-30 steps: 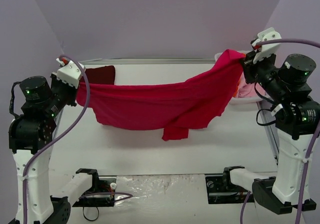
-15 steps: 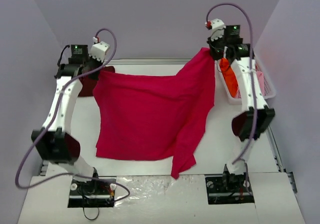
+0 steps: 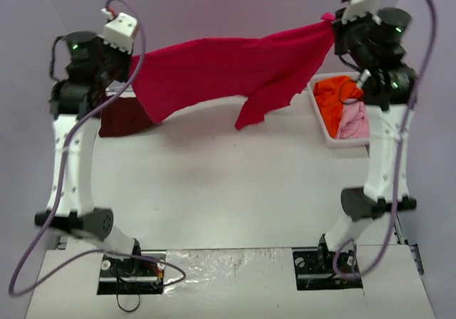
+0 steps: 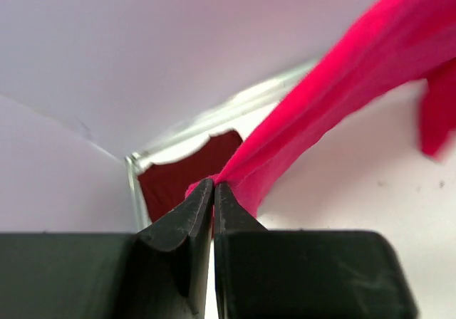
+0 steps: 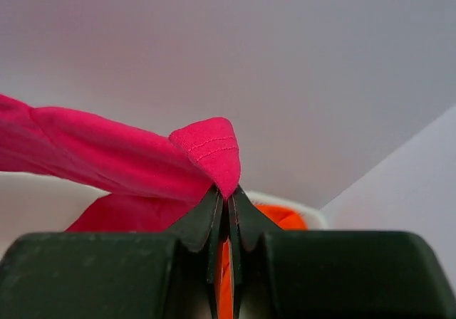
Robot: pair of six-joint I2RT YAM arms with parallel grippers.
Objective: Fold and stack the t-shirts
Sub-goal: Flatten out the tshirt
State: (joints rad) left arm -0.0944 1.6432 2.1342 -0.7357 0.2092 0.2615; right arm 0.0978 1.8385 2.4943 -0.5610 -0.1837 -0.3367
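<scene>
Top external view: bright crimson-red soft cloth t-shirt [image 3: 228,66] slung in the air across the far part of the scene, pulled into a long sagging band from far left to far right. Gripped at its left end by the left gripper [image 3: 131,58], raised high over the far-left corner of the white table [image 3: 228,184]. Gripped at its right end by the right gripper [image 3: 333,21], raised a little higher at the far right. One loose flap dangling from the band right of centre, over the far part of the table; cannot tell whether it touches the surface.

Left wrist view: left gripper [image 4: 213,188] closed tight, its two dark fingers pressed together on a pinch of the crimson cloth, no gap at the tips. Beyond them, a dark maroon cloth t-shirt [image 4: 182,179] lying flat in the table's far-left corner. Seen from above as well, beside the left arm and partly covered by the hanging crimson cloth.

Right wrist view: right gripper [image 5: 226,199] likewise fully closed, clamped on a hemmed fold of the crimson cloth, a line of stitching plain on the fold.

Far right on the table: white plastic basket [image 3: 318,116], holding a crumpled orange cloth t-shirt [image 3: 336,95] at its far end and a pale pink cloth t-shirt [image 3: 353,121] at its near end, the two touching.
</scene>
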